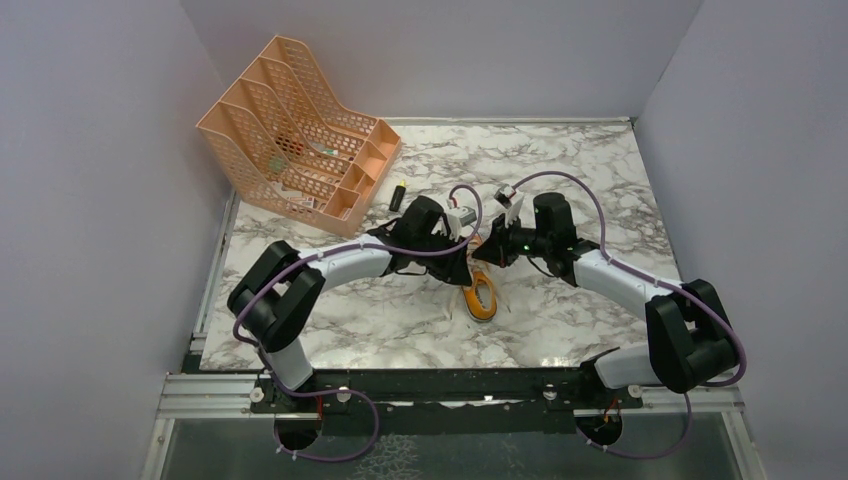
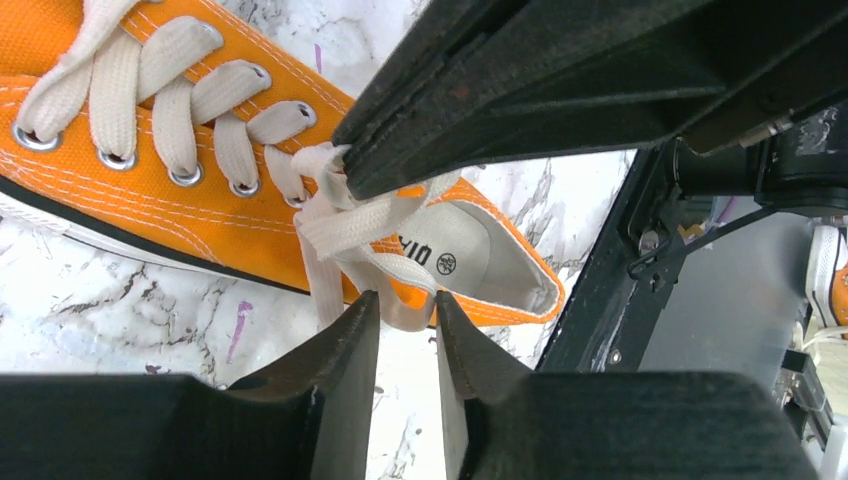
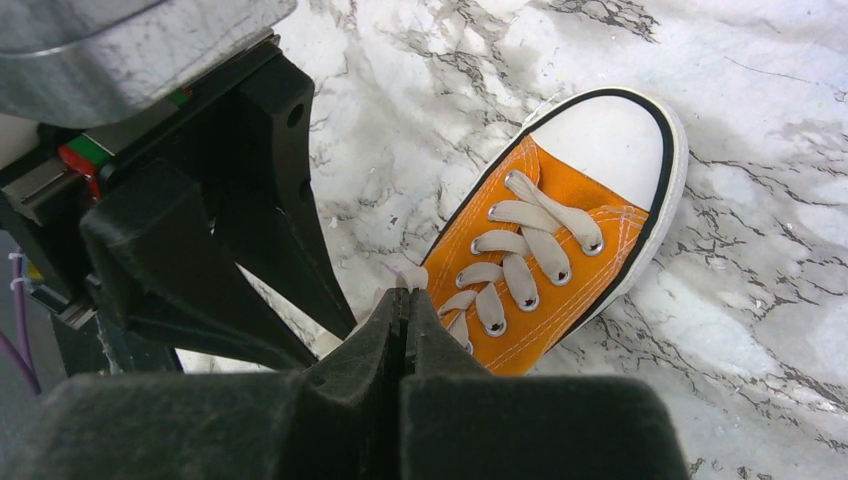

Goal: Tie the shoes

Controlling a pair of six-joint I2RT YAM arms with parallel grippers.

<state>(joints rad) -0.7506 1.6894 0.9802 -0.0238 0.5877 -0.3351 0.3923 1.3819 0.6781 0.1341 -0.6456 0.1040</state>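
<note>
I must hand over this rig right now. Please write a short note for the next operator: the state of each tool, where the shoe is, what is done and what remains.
Left tool: jaws slightly apart, tips at a loose stretch of lace beside the shoe's opening; no clear grip.
Right tool: shut on the lace just above the top crossings.
Orange sneaker: stands on its sole on the marble table, between both arms.
Done: the sneaker is laced up; one lace is pinched.
Left: the laces are looped into a part-made knot; finishing and tightening the tie remains.
</note>
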